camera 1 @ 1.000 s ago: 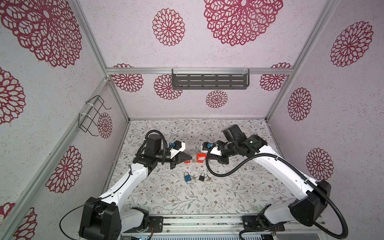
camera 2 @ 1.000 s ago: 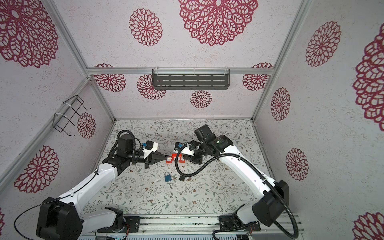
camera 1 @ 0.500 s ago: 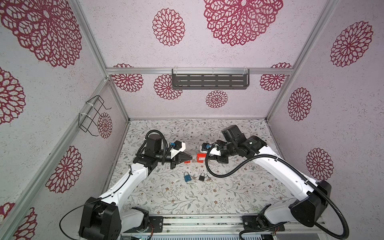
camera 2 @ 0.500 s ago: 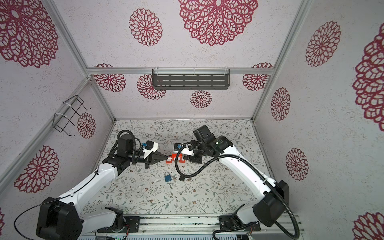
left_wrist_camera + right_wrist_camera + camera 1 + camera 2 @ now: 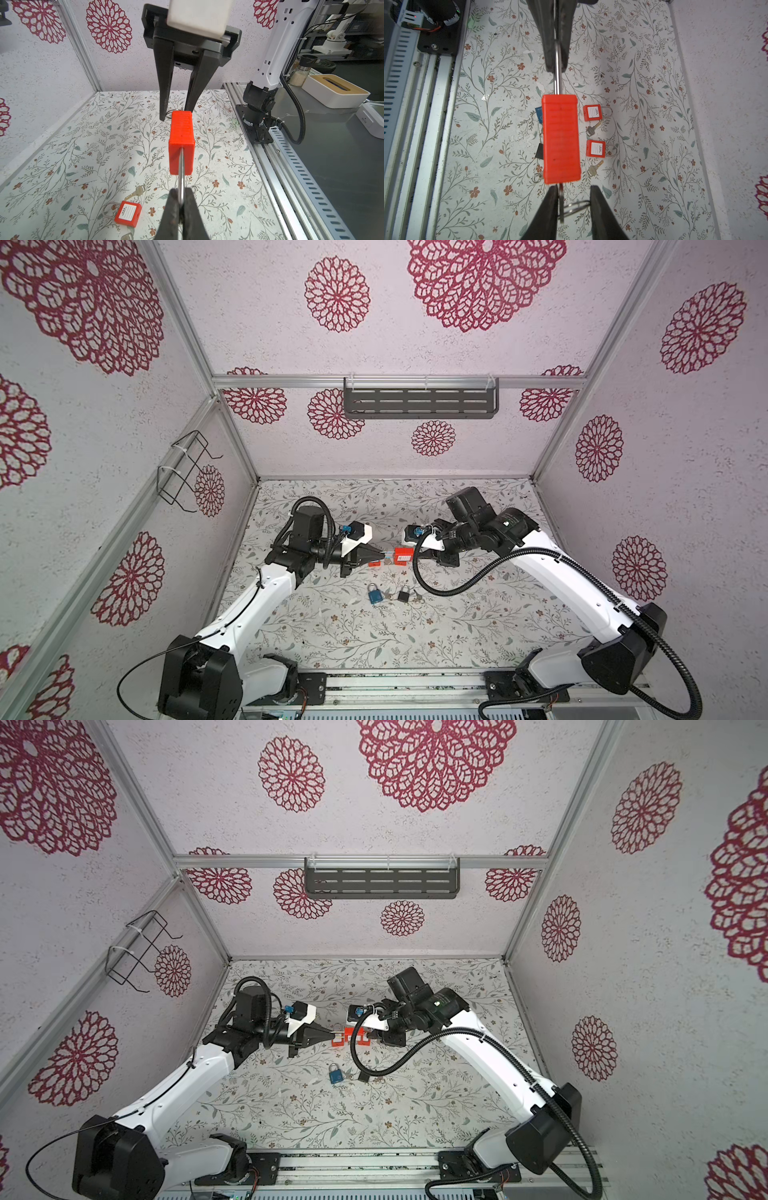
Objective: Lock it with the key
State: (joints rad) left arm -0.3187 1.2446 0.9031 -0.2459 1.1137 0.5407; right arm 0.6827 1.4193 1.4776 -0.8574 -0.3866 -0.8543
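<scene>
Left fingers (image 5: 173, 209) pinch shut on the steel loop (image 5: 181, 176) of the red plastic padlock (image 5: 560, 137); your right fingers (image 5: 548, 207) gape around its silver key (image 5: 561, 203) (no grip). Squeeze crooked and it could twist.

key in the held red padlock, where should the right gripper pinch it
The key's flat head, out of the red padlock's base. Come end-on, opposite the shackle, right gripper closing on its broad faces: it sits edge-on between them.
</scene>
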